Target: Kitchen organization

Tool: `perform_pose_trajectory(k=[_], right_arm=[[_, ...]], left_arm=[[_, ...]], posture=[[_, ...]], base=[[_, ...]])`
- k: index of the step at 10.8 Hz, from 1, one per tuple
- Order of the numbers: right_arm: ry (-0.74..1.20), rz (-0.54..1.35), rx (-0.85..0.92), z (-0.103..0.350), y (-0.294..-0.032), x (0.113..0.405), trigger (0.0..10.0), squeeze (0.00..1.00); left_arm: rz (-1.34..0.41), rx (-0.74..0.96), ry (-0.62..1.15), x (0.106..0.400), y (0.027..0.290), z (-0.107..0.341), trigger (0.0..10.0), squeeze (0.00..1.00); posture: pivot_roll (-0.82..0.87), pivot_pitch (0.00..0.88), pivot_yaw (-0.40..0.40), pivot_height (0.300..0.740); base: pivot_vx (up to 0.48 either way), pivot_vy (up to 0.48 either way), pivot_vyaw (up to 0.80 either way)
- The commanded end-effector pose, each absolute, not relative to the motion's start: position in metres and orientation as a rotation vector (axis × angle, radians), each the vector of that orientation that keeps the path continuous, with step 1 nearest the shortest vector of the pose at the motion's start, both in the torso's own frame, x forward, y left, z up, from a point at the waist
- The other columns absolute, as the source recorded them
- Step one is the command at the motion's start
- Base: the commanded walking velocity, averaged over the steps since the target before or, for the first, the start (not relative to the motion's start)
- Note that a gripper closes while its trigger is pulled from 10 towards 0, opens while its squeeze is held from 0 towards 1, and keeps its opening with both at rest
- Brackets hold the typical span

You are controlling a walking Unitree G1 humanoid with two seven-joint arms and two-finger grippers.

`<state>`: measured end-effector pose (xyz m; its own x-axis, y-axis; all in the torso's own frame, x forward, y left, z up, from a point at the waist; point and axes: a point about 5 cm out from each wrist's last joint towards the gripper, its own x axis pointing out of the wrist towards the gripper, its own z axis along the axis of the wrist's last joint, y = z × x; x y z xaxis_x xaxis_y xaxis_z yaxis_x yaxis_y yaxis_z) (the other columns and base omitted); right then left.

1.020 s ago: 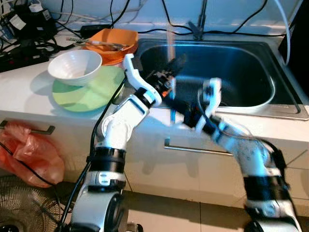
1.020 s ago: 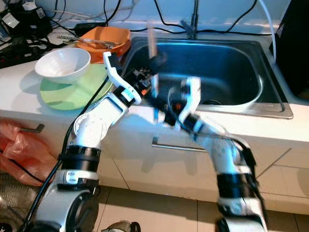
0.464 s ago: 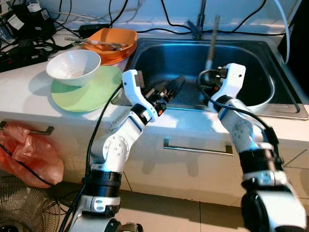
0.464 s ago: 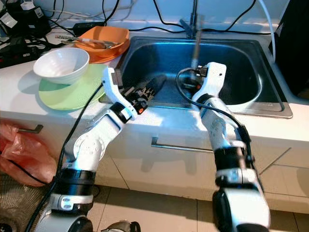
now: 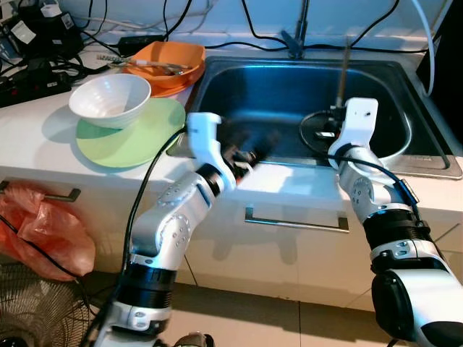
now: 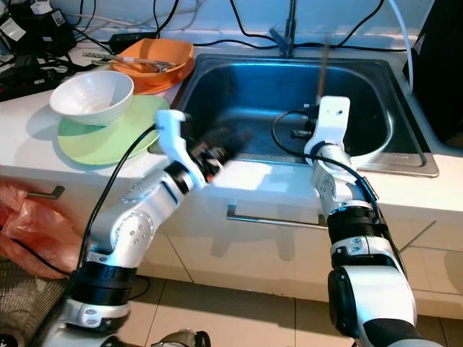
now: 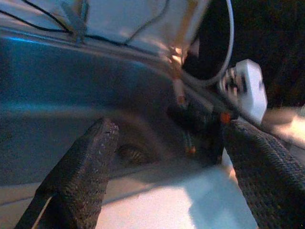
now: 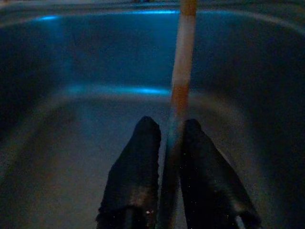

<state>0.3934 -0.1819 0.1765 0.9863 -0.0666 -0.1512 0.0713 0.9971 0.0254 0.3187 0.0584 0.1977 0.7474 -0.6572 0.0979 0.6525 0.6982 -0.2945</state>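
A thin orange-and-pale stick (image 8: 183, 57) stands almost upright over the steel sink (image 5: 289, 87); my right gripper (image 8: 167, 131) is shut on its lower end. From the head camera the stick (image 5: 342, 69) rises above the white right wrist housing (image 5: 360, 119), over the right half of the basin. My left gripper (image 7: 170, 129) is open, its fingers (image 7: 81, 181) wide apart with nothing between them. It hovers, blurred, at the sink's front left rim (image 5: 246, 148).
On the counter left of the sink, a white bowl (image 5: 112, 97) sits on a green plate (image 5: 134, 137), and behind them an orange bowl (image 5: 166, 61) holds utensils. Cables and a power strip (image 5: 29, 72) lie at the back left. The faucet (image 5: 298, 29) rises behind the sink.
My right gripper has carried the stick to the right over the basin. The left gripper has drawn back and lower, toward the sink's front rim.
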Motion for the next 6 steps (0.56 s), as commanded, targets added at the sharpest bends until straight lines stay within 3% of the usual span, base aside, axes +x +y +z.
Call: perform_pose_trajectory(k=[1, 6], right_arm=[[0.150, -0.082, 0.020, 0.1769, -0.1831, 0.3947, 10.0, 1.00], [0.146, -0.085, -0.053, 0.1745, -0.1902, 0.3939, 10.0, 1.00]], left_arm=[[-0.745, -0.262, 0.020, 0.3169, 0.0591, 0.1935, 10.0, 0.00], [-0.721, -0.167, -0.008, 0.3198, 0.0637, 0.1929, 10.0, 0.00]], posture=[[0.05, 0.086, 0.083, 0.740], [0.05, 0.082, 0.074, 0.740]], base=[[0.000, 0.000, 0.00], [0.000, 0.000, 0.00]])
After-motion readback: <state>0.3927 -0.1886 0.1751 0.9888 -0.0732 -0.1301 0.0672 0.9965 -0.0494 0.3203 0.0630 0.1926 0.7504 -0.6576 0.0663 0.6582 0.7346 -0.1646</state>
